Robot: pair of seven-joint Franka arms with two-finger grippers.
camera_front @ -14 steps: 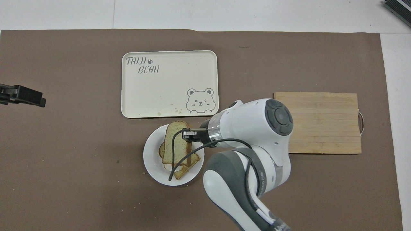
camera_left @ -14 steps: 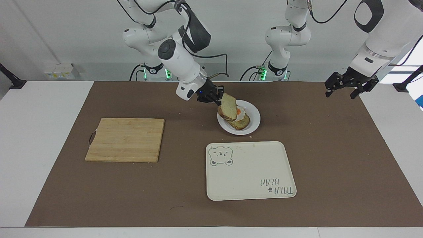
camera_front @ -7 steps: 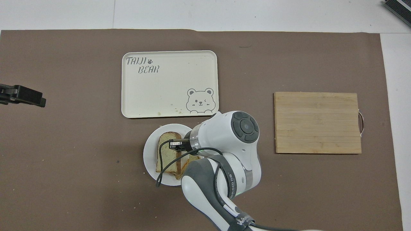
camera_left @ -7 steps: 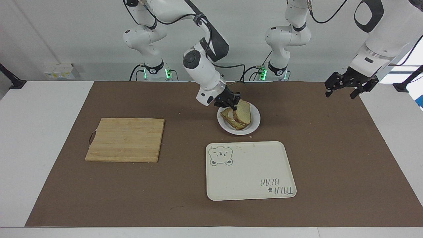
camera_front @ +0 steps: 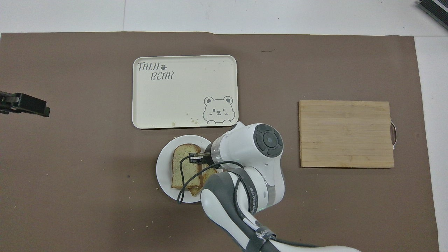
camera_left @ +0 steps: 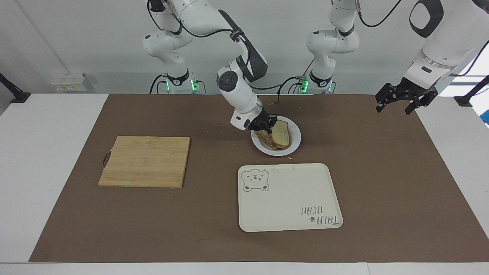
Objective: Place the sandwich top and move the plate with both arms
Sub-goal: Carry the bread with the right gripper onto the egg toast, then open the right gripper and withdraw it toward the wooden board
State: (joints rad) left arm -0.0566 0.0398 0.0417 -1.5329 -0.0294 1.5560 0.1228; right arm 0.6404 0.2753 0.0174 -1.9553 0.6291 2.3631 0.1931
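The right arm's black two-finger pincer (camera_left: pixel 267 124) is low over the small round white plate (camera_left: pixel 294 142), pressed shut on the edge of the plain slice of light speckled bread with a brown crust (camera_left: pixel 282 133). That slice is held tilted over the other bread slice (camera_front: pixel 207 175) stacked on the plate, and only a brown crusted corner of the lower slice pokes out under the pincer (whatever lies between them is covered). The plate sits on the brown mat (camera_left: pixel 382 172) that covers the white table (camera_left: pixel 46 152), directly beneath the right pincer.

The cream rectangular tray with a bear drawing (camera_left: pixel 286 198) lies just beside the plate, farther from the robots than the right pincer's spot. The pale wooden cutting board with a small metal handle (camera_left: pixel 145 161) lies well apart from the pincer, toward the right arm's end of the table.

The left arm waits, its black pincer (camera_left: pixel 405 97) spread wide with nothing between the fingers, raised over the mat's edge at the left arm's end of the table, well apart from the plate and the right pincer.
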